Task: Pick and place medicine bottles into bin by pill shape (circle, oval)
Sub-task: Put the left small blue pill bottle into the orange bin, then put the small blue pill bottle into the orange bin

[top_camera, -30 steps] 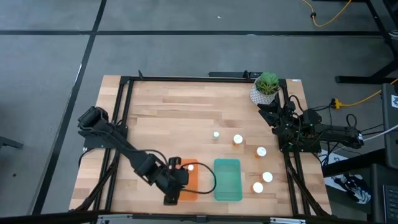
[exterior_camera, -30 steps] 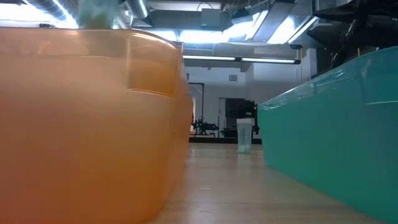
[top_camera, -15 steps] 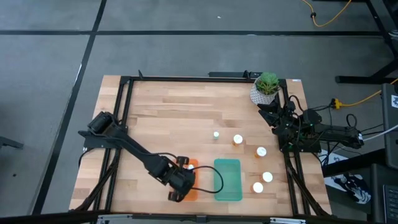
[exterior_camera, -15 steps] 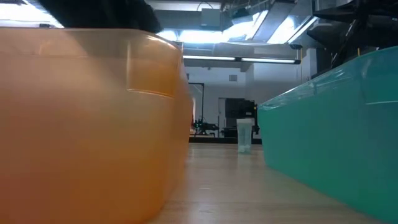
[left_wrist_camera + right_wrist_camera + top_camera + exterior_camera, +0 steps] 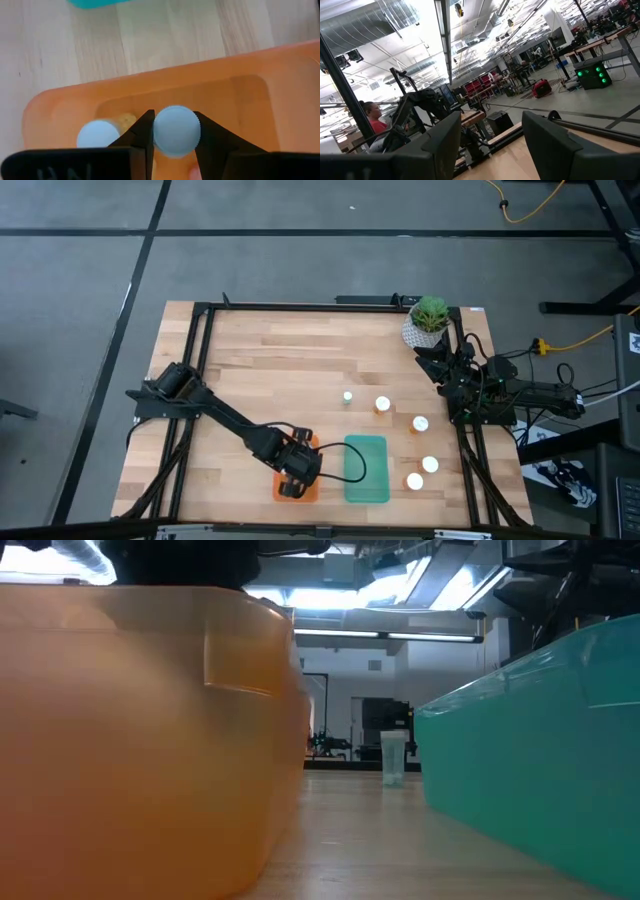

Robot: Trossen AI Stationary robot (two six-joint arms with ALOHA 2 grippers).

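Note:
My left gripper (image 5: 173, 142) hangs over the orange bin (image 5: 309, 485), shut on a medicine bottle with a white cap (image 5: 176, 131); the cap hides the bottle's body. Another white-capped bottle (image 5: 99, 136) with an amber body lies inside that bin. The teal bin (image 5: 366, 469) stands just to its right. Several more bottles stand on the table to the right, among them a tiny one (image 5: 347, 396) and larger ones (image 5: 382, 405) (image 5: 419, 423). My right gripper (image 5: 490, 145) is open and holds nothing, with its arm folded back at the table's right edge (image 5: 470, 385). My left gripper pinches the bottle's white cap by its ribbed sides (image 5: 159, 134) between its two fingers. The fingers come from above, pointing steeply down. The bottle stands upright under them, inside the orange bin's outline; whether its base touches the bin floor I cannot tell.
A white pot with a green plant (image 5: 428, 320) stands at the far right corner. Two bottles (image 5: 430, 465) (image 5: 414, 480) stand right of the teal bin. In the low view the orange wall (image 5: 140, 740) and the teal wall (image 5: 540, 740) fill the sides.
My left gripper has gone down and a little toward the table's right edge, over the orange bin, rolling at the wrist as it went. It has stayed shut on the bottle, which has come down with it.

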